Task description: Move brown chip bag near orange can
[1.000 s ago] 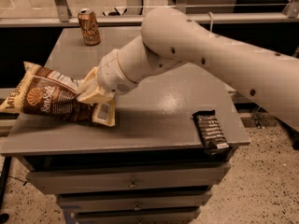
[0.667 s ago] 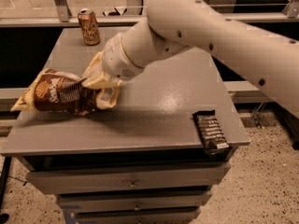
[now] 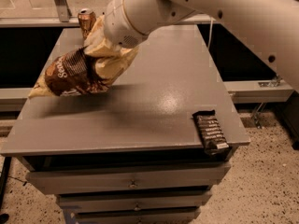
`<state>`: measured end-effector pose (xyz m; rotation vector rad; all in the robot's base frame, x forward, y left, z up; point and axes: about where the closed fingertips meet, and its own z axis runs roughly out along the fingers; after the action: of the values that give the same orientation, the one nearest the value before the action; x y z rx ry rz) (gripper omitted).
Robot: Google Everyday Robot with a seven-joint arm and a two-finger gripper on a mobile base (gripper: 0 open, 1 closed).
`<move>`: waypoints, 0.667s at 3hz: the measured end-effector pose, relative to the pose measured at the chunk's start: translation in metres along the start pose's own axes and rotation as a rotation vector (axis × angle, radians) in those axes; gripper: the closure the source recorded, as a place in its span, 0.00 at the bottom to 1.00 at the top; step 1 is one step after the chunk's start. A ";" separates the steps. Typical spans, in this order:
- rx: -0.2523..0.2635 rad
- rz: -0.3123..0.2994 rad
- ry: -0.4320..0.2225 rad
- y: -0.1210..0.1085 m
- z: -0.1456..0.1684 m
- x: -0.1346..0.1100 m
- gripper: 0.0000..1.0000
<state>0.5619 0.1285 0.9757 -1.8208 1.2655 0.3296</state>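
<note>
The tool (image 3: 106, 50), buried in its crumpled tan end, was clamped on the crinkly dark-brown chip bag (image 3: 70, 73), held above the grey counter (image 3: 154, 111), just beside the small upright orange metal can (image 3: 86, 20)

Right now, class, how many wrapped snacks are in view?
2. The chip bag hangs from the gripper over the left of the table; the snack bar lies at its front right edge. The arm may hide others.
</note>
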 end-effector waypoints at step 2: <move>0.083 0.010 0.038 0.001 -0.020 0.017 1.00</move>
<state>0.5634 0.1021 0.9761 -1.7582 1.2961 0.2446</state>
